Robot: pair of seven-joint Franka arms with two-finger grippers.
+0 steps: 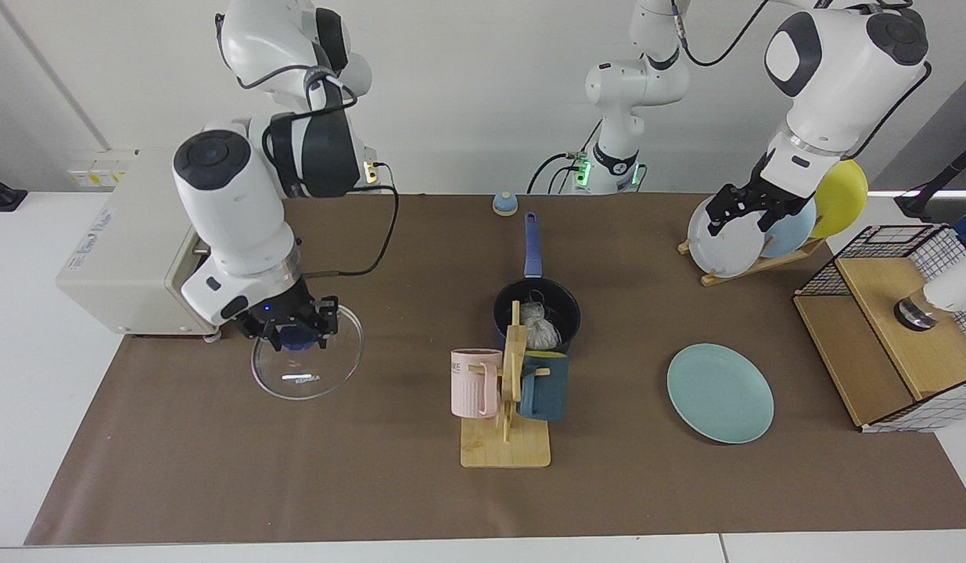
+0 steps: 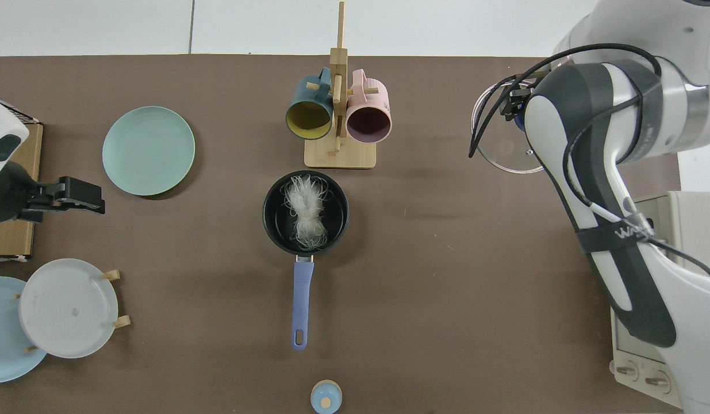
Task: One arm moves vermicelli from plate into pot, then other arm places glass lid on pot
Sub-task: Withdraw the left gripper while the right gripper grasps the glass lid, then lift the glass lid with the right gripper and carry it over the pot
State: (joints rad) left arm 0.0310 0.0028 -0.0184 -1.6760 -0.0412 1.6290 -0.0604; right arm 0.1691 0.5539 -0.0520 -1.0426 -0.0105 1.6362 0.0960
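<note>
The dark pot (image 1: 557, 301) (image 2: 274, 227) with its long blue handle stands mid-table, and the white vermicelli (image 1: 536, 324) (image 2: 304, 210) lies inside it. To one side, the teal plate (image 1: 720, 392) (image 2: 148, 150) lies bare on the mat. My right gripper (image 1: 295, 336) is shut on the blue knob of the glass lid (image 1: 307, 367) (image 2: 501, 146) and holds it above the mat, well away from the pot. My left gripper (image 1: 745, 223) (image 2: 99, 201) hangs open and holds nothing, raised in front of the plate rack.
A wooden mug tree (image 1: 506, 438) (image 2: 338, 155) with a pink and a teal mug stands right in front of the pot. A plate rack (image 1: 764, 262) (image 2: 67, 307), a toaster oven (image 1: 138, 242), a wire-sided wooden box (image 1: 889, 328) and a small blue bell (image 1: 504, 203) ring the mat.
</note>
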